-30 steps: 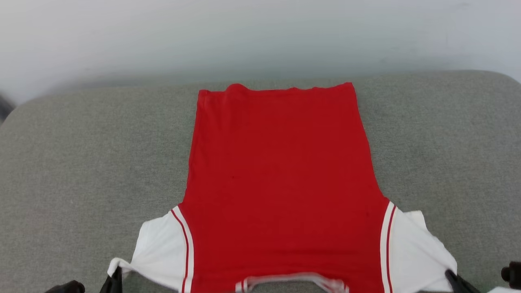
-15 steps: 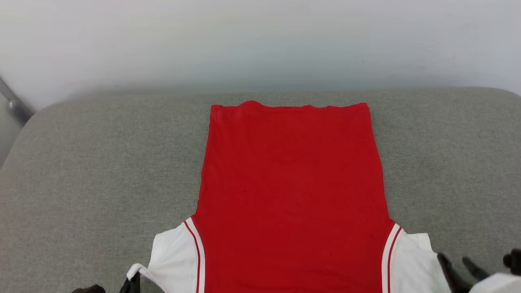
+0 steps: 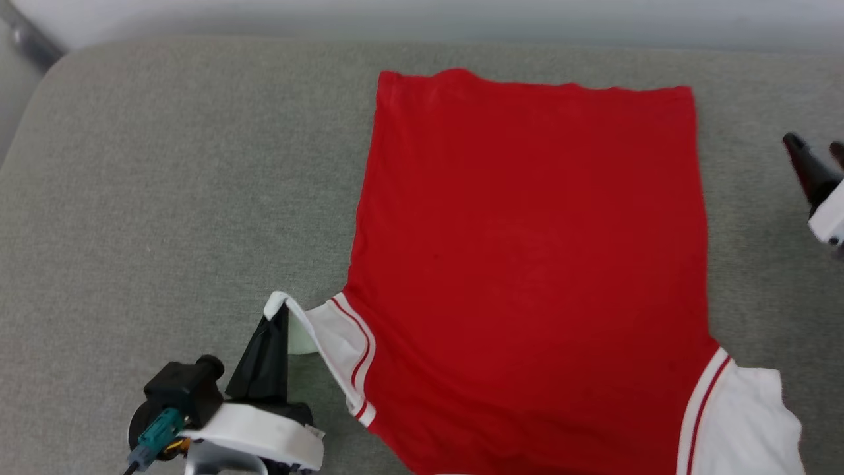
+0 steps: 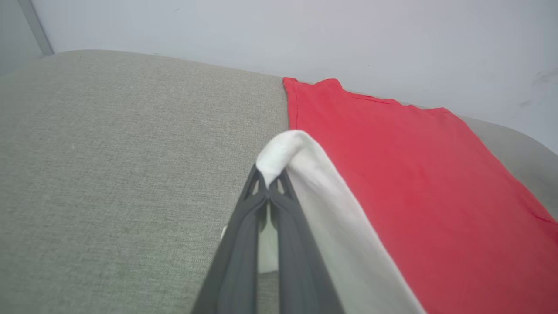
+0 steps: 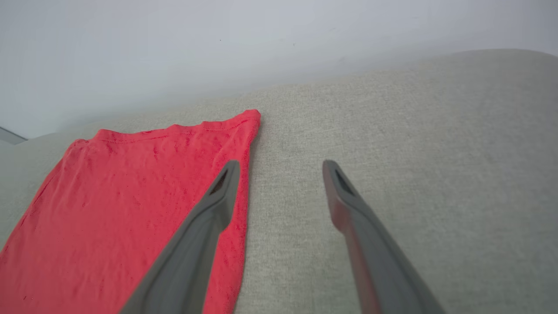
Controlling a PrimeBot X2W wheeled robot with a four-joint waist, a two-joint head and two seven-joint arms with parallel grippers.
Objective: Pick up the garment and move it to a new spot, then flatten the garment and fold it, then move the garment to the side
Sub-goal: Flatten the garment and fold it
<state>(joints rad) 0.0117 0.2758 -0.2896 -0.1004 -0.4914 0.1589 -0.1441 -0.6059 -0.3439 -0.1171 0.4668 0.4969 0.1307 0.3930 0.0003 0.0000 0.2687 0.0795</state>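
The bright red thin jersey garment (image 3: pixel 527 264) lies spread flat across the middle of the grey woven padded surface (image 3: pixel 165 198), hem toward the far wall. The left end effector (image 3: pixel 282 316) is pinched tight on the tip of the near-left white sleeve panel (image 3: pixel 330 336) and holds it raised and tipped inward, which looks to me like the start of folding it over the red body. The right end effector (image 3: pixel 814 144) hovers empty with jaws wide apart near the garment's right edge, probably lining up for the hem corner
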